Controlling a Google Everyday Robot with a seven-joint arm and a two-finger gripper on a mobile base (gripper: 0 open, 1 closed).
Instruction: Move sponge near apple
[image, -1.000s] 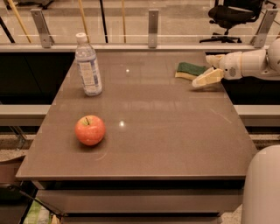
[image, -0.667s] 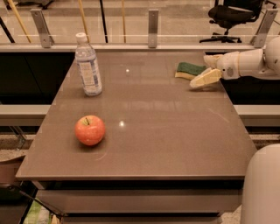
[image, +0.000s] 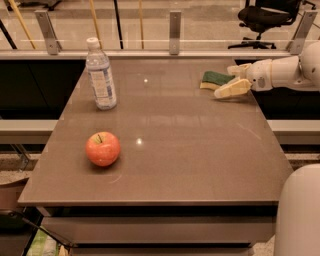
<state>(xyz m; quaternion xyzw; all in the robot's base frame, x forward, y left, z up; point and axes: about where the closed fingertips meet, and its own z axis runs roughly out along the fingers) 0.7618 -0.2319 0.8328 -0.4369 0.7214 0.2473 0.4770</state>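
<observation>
The sponge (image: 214, 79), dark green on top with a pale yellow layer, lies flat at the table's far right. My gripper (image: 229, 81) reaches in from the right at table height, right beside the sponge. It is open, with one cream finger (image: 231, 89) in front of the sponge's right end and the other behind it. The red-orange apple (image: 102, 148) stands upright at the near left of the table, far from the sponge.
A clear plastic water bottle (image: 100, 75) stands at the far left of the brown table (image: 180, 150). A glass railing runs behind the table. Part of my white body (image: 300, 215) fills the bottom right corner.
My gripper has edged slightly left, closer around the sponge. The sponge, apple and bottle have not moved.
</observation>
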